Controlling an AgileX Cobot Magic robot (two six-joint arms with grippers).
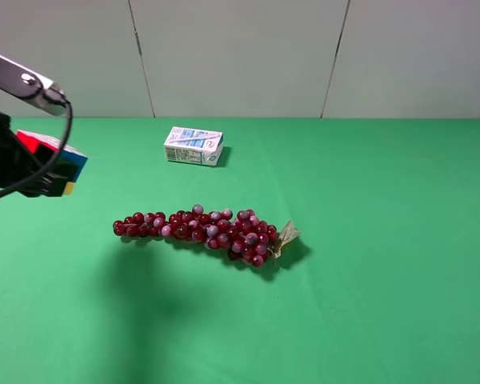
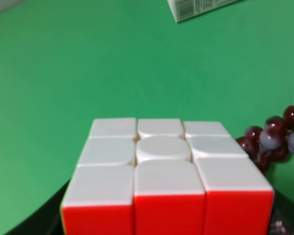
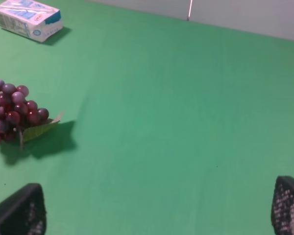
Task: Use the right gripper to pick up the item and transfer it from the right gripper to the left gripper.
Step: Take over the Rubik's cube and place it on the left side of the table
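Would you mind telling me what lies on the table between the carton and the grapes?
Nothing: in the exterior high view only bare green table separates the carton from the grapes.

You see the grapes [image 1: 204, 232] lying near the middle of the green table [image 1: 384, 240], the bunch stretched sideways with its leaf end toward the right. Behind the grapes, well apart from them, the carton [image 1: 194, 146] lies flat near the wall. Far left of the grapes, raised above the table, the left gripper [image 1: 20, 164] is clamped on the cube [image 1: 54, 162], whose red, blue and yellow squares show. A black cable [image 1: 52, 152] loops in front of the cube. A faint shadow falls on the table below the grapes' left end.
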